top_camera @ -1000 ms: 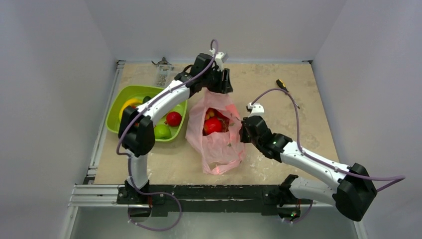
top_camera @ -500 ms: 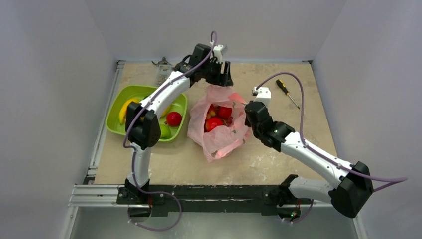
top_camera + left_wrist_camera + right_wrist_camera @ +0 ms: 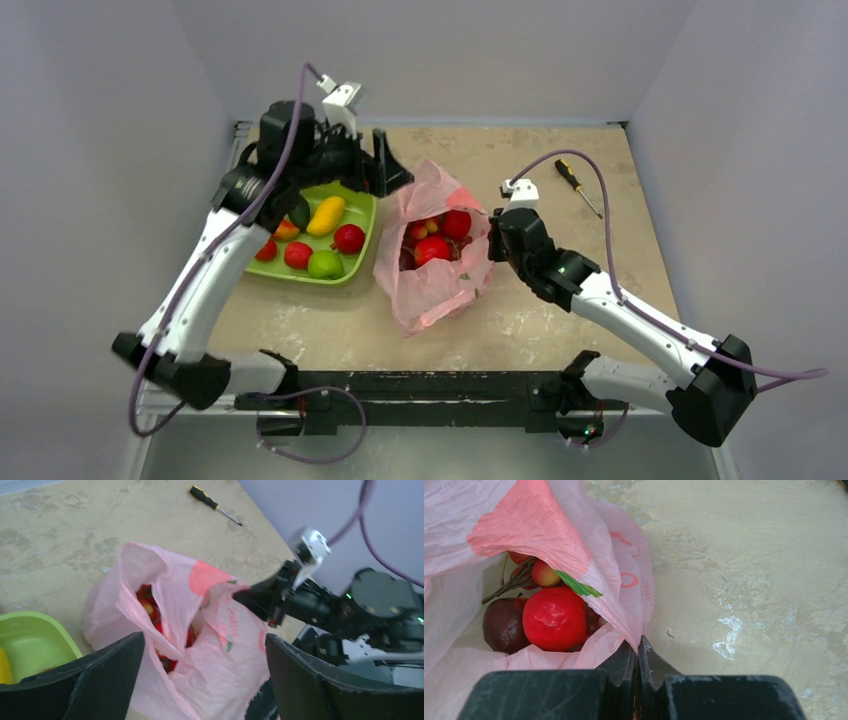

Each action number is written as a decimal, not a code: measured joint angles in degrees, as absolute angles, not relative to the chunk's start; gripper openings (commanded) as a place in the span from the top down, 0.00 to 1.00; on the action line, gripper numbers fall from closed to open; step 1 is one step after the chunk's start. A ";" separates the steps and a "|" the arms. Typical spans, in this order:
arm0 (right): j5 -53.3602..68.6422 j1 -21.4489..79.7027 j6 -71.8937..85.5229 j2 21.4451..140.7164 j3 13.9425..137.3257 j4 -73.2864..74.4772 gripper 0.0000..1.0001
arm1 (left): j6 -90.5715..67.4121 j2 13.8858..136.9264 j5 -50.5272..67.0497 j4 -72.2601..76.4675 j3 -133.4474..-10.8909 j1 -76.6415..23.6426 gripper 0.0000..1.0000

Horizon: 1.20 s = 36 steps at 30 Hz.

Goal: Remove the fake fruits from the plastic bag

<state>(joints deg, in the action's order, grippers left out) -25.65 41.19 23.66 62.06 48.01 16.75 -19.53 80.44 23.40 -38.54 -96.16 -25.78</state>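
Note:
The pink plastic bag lies in the middle of the table with its mouth open. Red fake fruits show inside it. In the right wrist view I see a bright red round fruit, a dark red one and a small strawberry-like one. My right gripper is shut on the bag's right rim. My left gripper is open and empty, hovering by the bag's far left rim. Its fingers stand wide apart, with the bag beyond them.
A lime-green tray left of the bag holds several fruits: a yellow one, red ones and a green one. A screwdriver lies at the far right and also shows in the left wrist view.
My left arm has swung left and up from the bag's far rim, and its gripper now stands open. The bag has slumped a little. The right gripper keeps its hold.

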 measured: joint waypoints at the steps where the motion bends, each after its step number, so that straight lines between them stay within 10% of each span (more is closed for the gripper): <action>1: -25.23 41.19 23.81 62.06 47.94 16.71 1.00 | -20.12 76.09 23.62 -38.17 -92.71 -26.30 0.29; 9: -21.19 41.25 25.04 61.41 46.19 15.27 1.00 | -24.60 62.89 12.40 -33.08 -73.12 -42.46 0.55; 17: -18.20 41.25 26.59 60.55 43.24 14.66 1.00 | -26.63 76.97 -2.42 -29.58 -70.30 -50.65 0.62; 29: -15.53 41.34 27.44 60.38 40.88 13.15 1.00 | -28.36 89.69 -12.16 -29.67 -73.08 -51.46 0.53; 36: -15.42 41.34 27.44 60.40 40.66 12.29 1.00 | -28.42 96.95 -15.46 -30.63 -77.93 -51.40 0.30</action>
